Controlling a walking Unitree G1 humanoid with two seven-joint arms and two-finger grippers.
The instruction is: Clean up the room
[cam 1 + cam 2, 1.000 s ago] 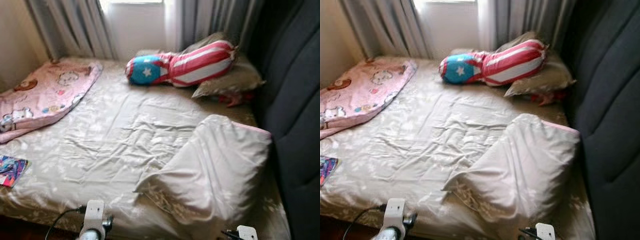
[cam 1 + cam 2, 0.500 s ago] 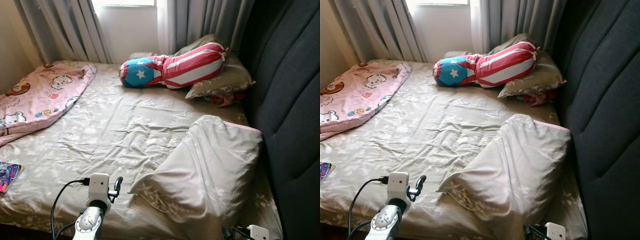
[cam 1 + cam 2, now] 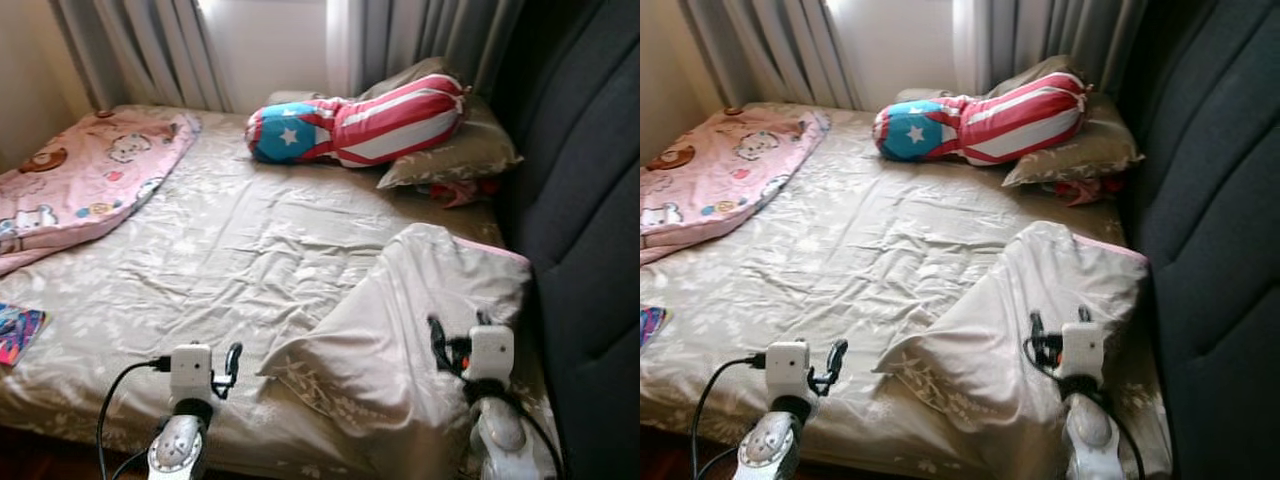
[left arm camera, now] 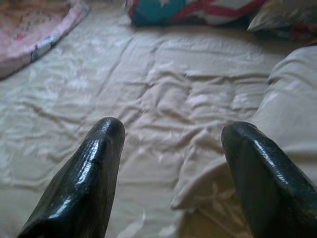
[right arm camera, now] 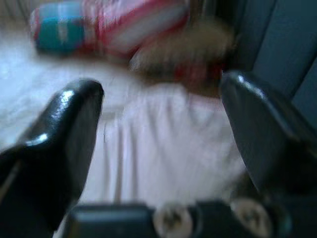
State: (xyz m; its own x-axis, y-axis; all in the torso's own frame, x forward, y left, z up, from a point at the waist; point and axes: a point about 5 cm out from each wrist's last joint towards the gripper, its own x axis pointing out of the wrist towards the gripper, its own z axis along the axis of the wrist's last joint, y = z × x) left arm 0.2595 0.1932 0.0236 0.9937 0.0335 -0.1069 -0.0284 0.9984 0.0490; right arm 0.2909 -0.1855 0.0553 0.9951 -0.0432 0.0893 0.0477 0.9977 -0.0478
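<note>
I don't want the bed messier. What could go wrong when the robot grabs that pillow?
The right gripper is open over the pillow; its fingers might pinch only the loose cover. Dragging the pillow could wrinkle the sheet more. The left gripper is open by the pillow's corner, so both arms could tug unevenly.

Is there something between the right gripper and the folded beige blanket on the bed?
Nothing visible stands between them. The right gripper, fingers open, is already over the folded blanket, beside the dark headboard. The left gripper hovers open over the bedsheet.
</note>
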